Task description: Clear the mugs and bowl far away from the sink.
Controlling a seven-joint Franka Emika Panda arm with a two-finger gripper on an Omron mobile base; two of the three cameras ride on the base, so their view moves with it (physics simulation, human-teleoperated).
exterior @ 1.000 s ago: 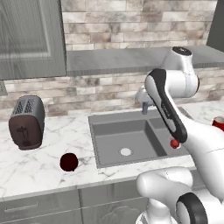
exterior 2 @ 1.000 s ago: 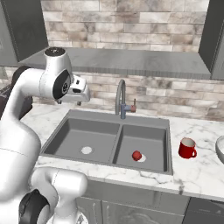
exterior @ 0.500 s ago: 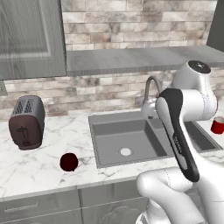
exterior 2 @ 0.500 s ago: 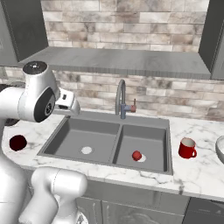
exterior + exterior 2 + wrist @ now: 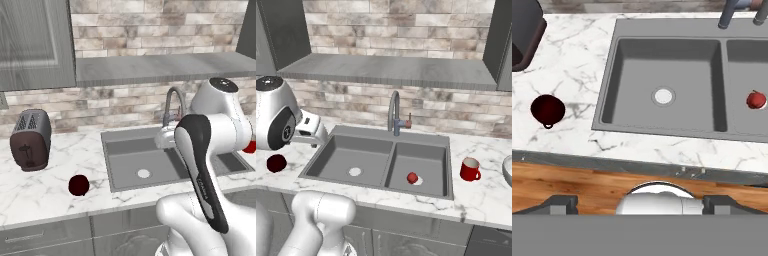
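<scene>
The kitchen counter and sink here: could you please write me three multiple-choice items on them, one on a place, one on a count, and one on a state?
1. Where does the dark maroon mug stand?
A. In the left basin
B. On the counter between the toaster and the sink
C. On the shelf

2. How many basins does the sink have?
A. One
B. Two
C. Three

3. How is the gripper?
A. Open and holding nothing
B. Shut on a mug
C. Shut on the tap

Key: 1 B, it sits on the marble left of the sink; 2 B, a divider splits the sink into two basins; 3 A, the fingertips stand far apart with nothing between them.
</scene>
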